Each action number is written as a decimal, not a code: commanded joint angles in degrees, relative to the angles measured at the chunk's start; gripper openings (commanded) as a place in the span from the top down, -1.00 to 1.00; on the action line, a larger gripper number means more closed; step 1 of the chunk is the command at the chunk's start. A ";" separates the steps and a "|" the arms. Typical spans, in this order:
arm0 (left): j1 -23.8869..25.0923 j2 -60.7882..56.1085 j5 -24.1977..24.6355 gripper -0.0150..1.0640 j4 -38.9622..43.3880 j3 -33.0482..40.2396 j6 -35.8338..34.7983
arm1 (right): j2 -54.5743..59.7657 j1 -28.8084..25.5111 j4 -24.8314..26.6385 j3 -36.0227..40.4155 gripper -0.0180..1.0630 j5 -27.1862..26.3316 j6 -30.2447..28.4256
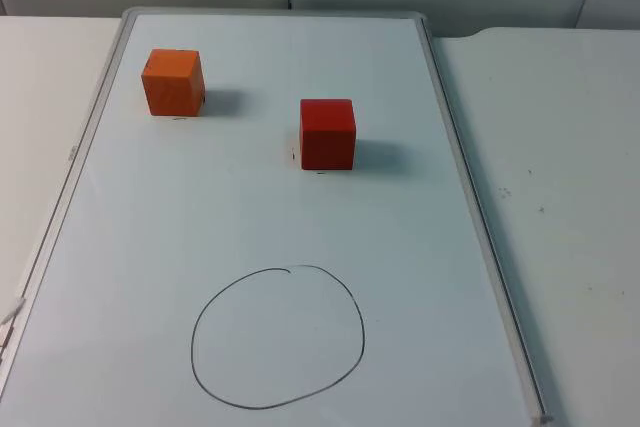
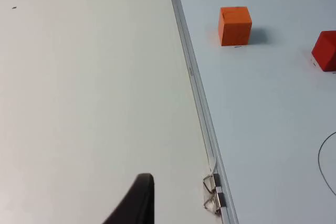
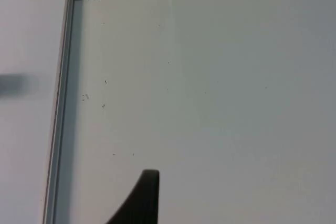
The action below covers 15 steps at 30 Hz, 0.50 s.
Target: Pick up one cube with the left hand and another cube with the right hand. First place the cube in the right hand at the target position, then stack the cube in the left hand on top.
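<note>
An orange cube [image 1: 173, 82] sits on the whiteboard [image 1: 420, 247] near its far left corner. A red cube [image 1: 327, 134] sits apart from it, nearer the middle. A drawn black circle [image 1: 278, 337] lies closer to the near edge. The left gripper [image 2: 137, 203] waits over the table [image 2: 94, 87] beside the board, and the right gripper [image 3: 142, 200] waits over the table on the other side.

An orange cube [image 2: 234, 25] and red cube [image 2: 326, 51] sit apart on the whiteboard [image 2: 262, 119] (metal clips [image 2: 212, 195] at its frame).
</note>
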 commanded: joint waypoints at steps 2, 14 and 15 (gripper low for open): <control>0.01 1.33 -1.73 -0.98 -0.15 -1.16 -1.35 | -0.18 -0.25 0.35 0.41 -0.81 -0.60 -0.16; 0.01 20.58 -18.31 -0.98 0.18 -9.81 -1.35 | -0.18 -0.25 0.35 0.41 -0.81 -0.60 -0.16; 0.01 23.27 -19.65 -0.98 0.18 -11.09 -1.35 | -0.18 -0.25 0.35 0.41 -0.81 -0.60 -0.16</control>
